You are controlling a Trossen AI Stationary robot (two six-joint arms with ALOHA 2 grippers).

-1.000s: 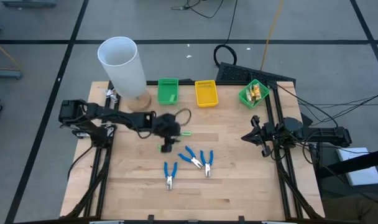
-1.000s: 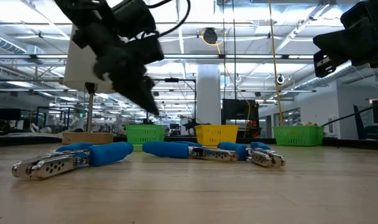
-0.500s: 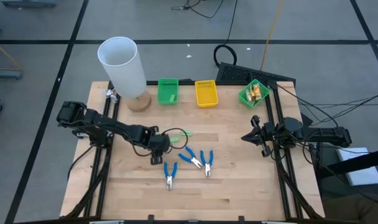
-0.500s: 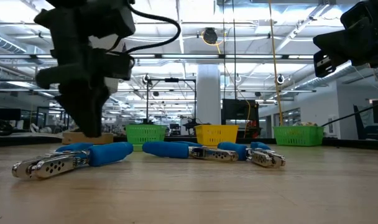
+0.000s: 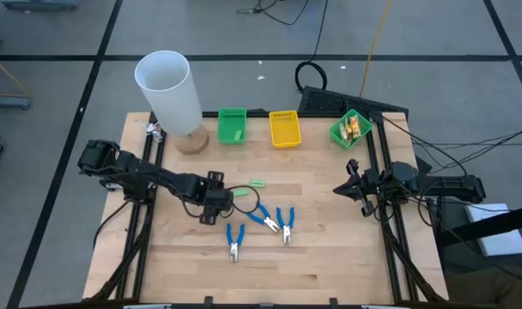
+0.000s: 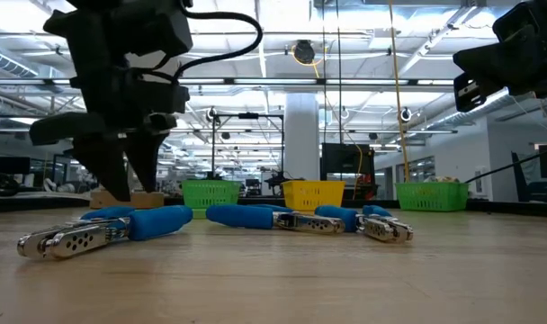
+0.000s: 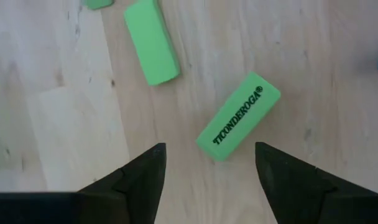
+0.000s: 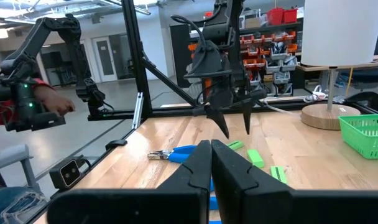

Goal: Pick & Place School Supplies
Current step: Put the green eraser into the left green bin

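Left pincer [image 7: 206, 168] part open, empty, hovering over green eraser [image 7: 239, 116] at surface centre, 12 o'clock of pliers [image 5: 234, 239]; next: descend, close.

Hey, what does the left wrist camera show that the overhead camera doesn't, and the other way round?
Only the left wrist view shows the black TICONDEROGA lettering on the light-green rectangular eraser in front of the open left pincer. Only the high view shows three blue-handled metal pliers, the green slotted plastic bin, and the shut right pincer waiting at the table's right edge. Both show green erasers lying on the wooden table.
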